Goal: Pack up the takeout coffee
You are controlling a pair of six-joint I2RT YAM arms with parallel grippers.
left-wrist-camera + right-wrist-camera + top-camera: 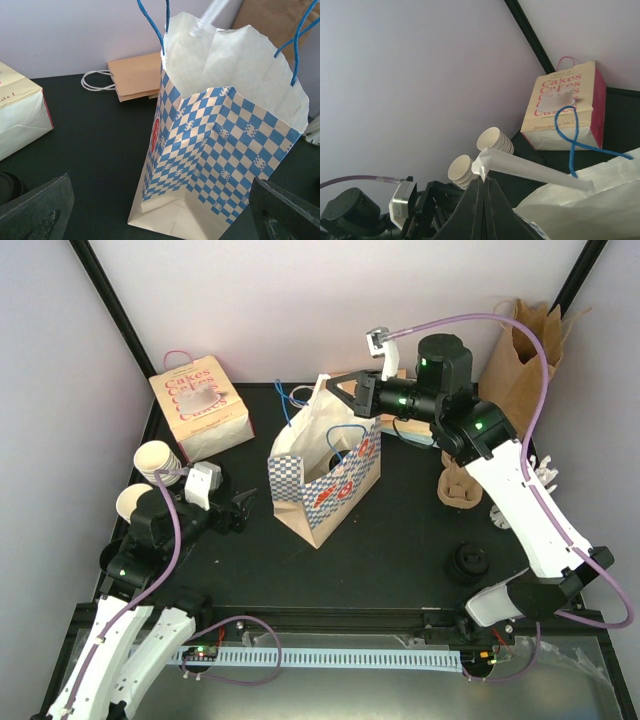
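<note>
Blue-checked bag (330,490) mouth gapes. Left tool (238,511) beside it spread wide, empty. Right tool (484,182) over its rim pinches wrapped straw (535,170). Ribbed cream cups (155,460) to its left.

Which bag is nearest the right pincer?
The blue-checked bag with blue handles, standing open at mid-table. The pink-lettered Cakes bag stands back left and the brown bag back right, both farther off.

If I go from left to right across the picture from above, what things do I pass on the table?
Cream ribbed paper cups → cream paper bag printed Cakes → blue-and-white checked paper bag → round black plastic lid → tall brown paper bag.
</note>
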